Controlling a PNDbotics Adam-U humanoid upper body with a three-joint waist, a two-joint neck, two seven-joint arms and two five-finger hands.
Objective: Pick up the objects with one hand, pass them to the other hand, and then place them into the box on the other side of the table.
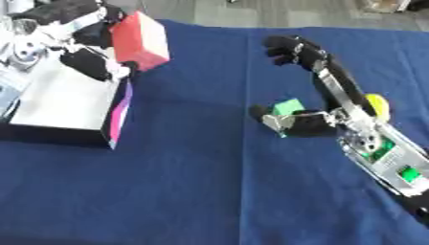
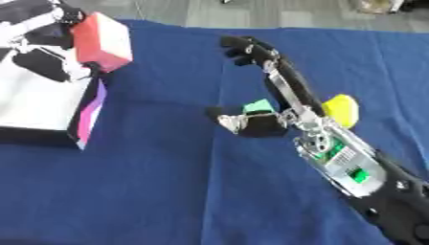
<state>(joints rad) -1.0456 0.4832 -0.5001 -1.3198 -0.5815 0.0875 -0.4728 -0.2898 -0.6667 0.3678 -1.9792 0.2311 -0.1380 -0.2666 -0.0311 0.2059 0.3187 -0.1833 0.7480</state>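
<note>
Matt blue cloth table cover (image 1: pixel 193 191) with creases, smooth matt red block (image 1: pixel 141 40), white smooth-lined box (image 1: pixel 63 98), black-and-silver metal right hand (image 1: pixel 314 103)

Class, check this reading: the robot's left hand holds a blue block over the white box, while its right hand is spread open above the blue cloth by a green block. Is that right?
One slip: the block in the left hand is red, not blue, as the left eye view shows. The rest stands: white box, right hand open above the blue cloth beside the green block.
</note>
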